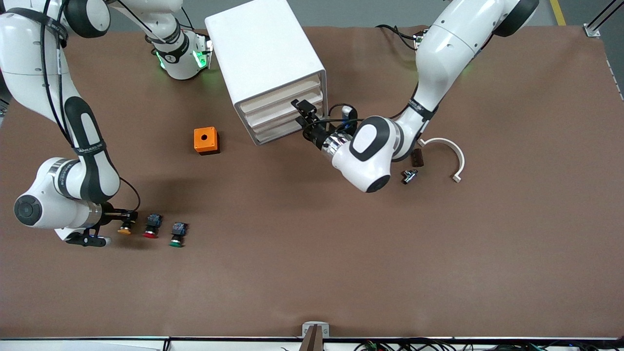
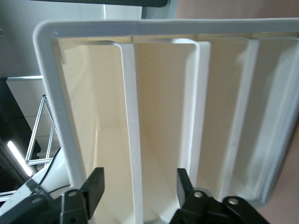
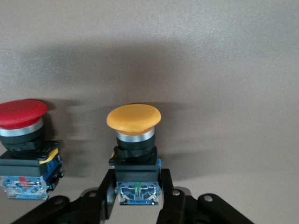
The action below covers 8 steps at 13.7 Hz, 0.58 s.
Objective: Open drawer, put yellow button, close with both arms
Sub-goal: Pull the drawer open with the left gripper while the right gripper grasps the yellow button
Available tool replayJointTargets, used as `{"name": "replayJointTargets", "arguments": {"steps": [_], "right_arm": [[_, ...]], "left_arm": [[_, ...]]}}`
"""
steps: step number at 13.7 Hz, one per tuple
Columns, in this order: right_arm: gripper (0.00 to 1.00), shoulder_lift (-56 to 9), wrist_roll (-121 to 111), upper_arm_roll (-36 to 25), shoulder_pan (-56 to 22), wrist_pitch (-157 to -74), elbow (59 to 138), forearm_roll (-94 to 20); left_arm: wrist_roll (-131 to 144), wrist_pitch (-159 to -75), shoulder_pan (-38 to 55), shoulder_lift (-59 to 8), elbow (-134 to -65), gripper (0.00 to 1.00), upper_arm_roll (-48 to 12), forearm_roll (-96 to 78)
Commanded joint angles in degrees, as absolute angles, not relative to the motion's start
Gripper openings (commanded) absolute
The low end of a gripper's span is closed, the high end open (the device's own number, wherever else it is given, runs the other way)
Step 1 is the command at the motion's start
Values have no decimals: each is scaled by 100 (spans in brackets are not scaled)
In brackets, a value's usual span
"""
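Both opening steps are under way at once: my right gripper (image 3: 136, 198) is closing on the yellow button (image 3: 134, 144), a mushroom cap on a black body with a blue block, standing near the worktop's edge at the right arm's end, beside the red button (image 3: 21, 140). My left gripper (image 2: 140, 189) straddles the top drawer (image 2: 132, 116) front, jaws not yet tight; I judge it must close and pull next.

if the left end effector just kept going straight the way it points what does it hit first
Most likely the cabinet: the left end effector points into its open front, fingers straddling a thin white drawer edge. That edge probably comes first, though depth is unclear.
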<state>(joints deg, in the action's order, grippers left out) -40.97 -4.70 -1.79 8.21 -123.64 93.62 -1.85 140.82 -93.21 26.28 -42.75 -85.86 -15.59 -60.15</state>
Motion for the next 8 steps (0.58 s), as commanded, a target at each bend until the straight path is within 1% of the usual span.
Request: {"name": "replayJointTargets", "arguments": {"steps": [1,2,3,4,7,8], "right_arm": [[23,-4122,-431,-149,835,-12305,9281,-176],[16,-4122,-431,-149,861,-12305,9281,-176],[10,-4113,-439,-149,861,-12305,9273,-176],[6,-4096,-466,-149,861,-12305,9272,-176],[2,-3859,-798,-132,835,-11937,9203,-176],[1,-3745,-878,-123,835,-11805,9141,-176]], "left_arm": [[14308,-9281,2821,-4386,-8437,63,-1529,-6239],[14309,-9281,2830,-4386,-8437,63,-1529,-6275],[14309,-9281,2839,-4386,-8437,58,-1538,-6284],[14309,-9281,2943,-4386,-8437,48,-1538,-6319],[14274,-9290,3155,-4412,-8437,30,-1521,-6328],[14247,-9290,3155,-4430,-8429,27,-1529,-6337]]}}
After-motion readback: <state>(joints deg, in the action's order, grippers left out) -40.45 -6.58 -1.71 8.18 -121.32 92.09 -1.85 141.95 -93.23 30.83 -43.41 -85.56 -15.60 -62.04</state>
